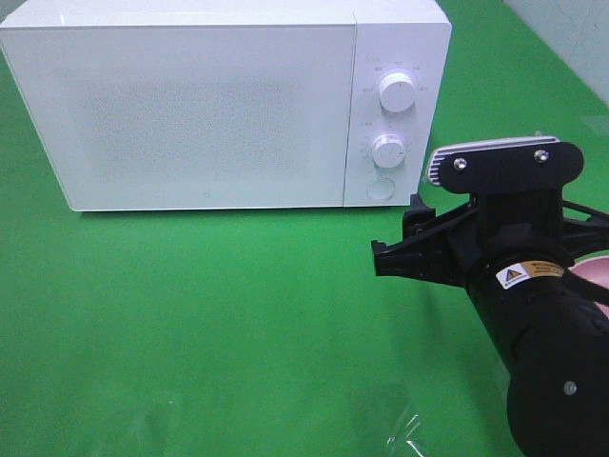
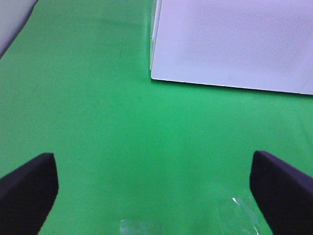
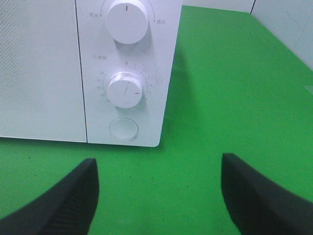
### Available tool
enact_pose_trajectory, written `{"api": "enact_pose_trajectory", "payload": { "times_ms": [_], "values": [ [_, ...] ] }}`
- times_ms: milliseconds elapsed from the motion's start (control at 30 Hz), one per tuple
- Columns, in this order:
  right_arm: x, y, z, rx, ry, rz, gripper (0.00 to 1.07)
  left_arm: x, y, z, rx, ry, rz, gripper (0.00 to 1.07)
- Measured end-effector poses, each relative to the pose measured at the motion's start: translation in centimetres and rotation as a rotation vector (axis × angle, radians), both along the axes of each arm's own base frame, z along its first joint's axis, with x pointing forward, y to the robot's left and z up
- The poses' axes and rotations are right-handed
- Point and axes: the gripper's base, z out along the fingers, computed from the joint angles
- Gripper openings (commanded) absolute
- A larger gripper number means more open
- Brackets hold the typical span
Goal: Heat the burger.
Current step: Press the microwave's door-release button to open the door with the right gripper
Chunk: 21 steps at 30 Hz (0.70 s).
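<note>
Right end effector, spread wide, faces corner of microwave

A flat green tabletop with a matte, cloth-like surface fills the scene. A white box-shaped microwave oven stands directly on it towards the back, its door shut and its base flat on the green. Near the front edge lies a patch of crinkled clear plastic film, flat against the surface. At the far right, a sliver of a pale pink plate shows, mostly hidden
</note>
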Motion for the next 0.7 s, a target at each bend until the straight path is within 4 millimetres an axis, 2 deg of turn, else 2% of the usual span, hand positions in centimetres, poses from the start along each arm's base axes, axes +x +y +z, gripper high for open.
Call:
{"api": "enact_pose_trajectory", "payload": {
  "times_ms": [133,200,300,333,367,400,433,467,567,633,667,700],
  "values": [
    [0.17,0.05,-0.54,0.010,0.006,-0.002,0.70,0.00,0.00,0.00,0.000,0.000,0.000,1.00],
    [0.27,0.29,-0.92,0.114,0.004,-0.002,0.66,0.00,0.00,0.00,0.000,0.000,0.000,1.00],
    [0.29,0.44,-0.86,0.181,-0.002,-0.001,0.64,0.00,0.00,0.00,0.000,0.000,0.000,1.00],
    [0.30,0.52,-0.82,0.306,-0.008,-0.016,0.59,0.00,0.00,0.00,0.000,0.000,0.000,1.00],
    [0.30,0.52,-0.82,0.306,-0.008,-0.016,0.59,0.00,0.00,0.00,0.000,0.000,0.000,1.00],
    [0.30,0.54,-0.82,0.439,-0.011,-0.039,0.54,0.00,0.00,0.00,0.000,0.000,0.000,1.00],
    [0.30,0.54,-0.82,0.439,-0.011,-0.039,0.54,0.00,0.00,0.00,0.000,0.000,0.000,1.00],
    [0.30,0.54,-0.82,0.566,-0.014,-0.064,0.49,0.00,0.00,0.00,0.000,0.000,0.000,1.00],
    [0.30,0.54,-0.82,0.638,-0.015,-0.079,0.47,0.00,0.00,0.00,0.000,0.000,0.000,1.00],
    [0.29,0.59,-0.91,0.915,-0.009,-0.135,0.36,0.00,0.00,0.00,0.000,0.000,0.000,1.00],
    [0.29,0.59,-0.91,0.915,-0.009,-0.135,0.36,0.00,0.00,0.00,0.000,0.000,0.000,1.00],
    [0.27,0.62,-1.00,1.040,0.000,-0.163,0.31,0.00,0.00,0.00,0.000,0.000,0.000,1.00]
  ]
}}
